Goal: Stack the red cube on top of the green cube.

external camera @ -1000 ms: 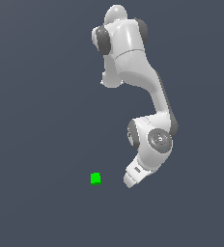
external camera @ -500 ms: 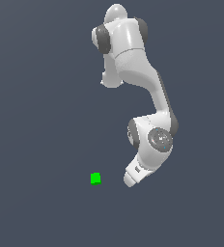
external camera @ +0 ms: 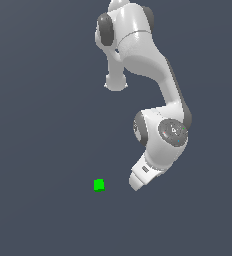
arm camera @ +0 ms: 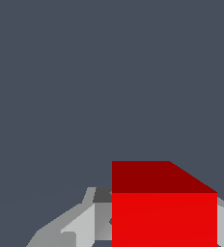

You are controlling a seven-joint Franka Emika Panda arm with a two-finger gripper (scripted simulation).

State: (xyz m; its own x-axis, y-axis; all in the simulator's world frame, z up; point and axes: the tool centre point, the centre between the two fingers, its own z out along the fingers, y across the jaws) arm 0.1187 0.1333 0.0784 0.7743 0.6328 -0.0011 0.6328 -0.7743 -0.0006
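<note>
The red cube (arm camera: 164, 212) fills the lower part of the wrist view, with a grey finger (arm camera: 87, 224) pressed against one side and the other finger's edge against the opposite side. My gripper (arm camera: 157, 236) is shut on it. In the exterior view the red cube is hidden under the white hand, and my gripper (external camera: 136, 183) points down at the floor. The green cube (external camera: 99, 185) lies on the floor a short way to the exterior view's left of the hand, apart from it.
The white arm (external camera: 160, 90) reaches down from the top of the exterior view, with its base (external camera: 123, 30) at the far side. The floor (external camera: 38, 150) is plain dark grey, with no other objects in view.
The hand has clearly moved upward. The green cube has stayed in place.
</note>
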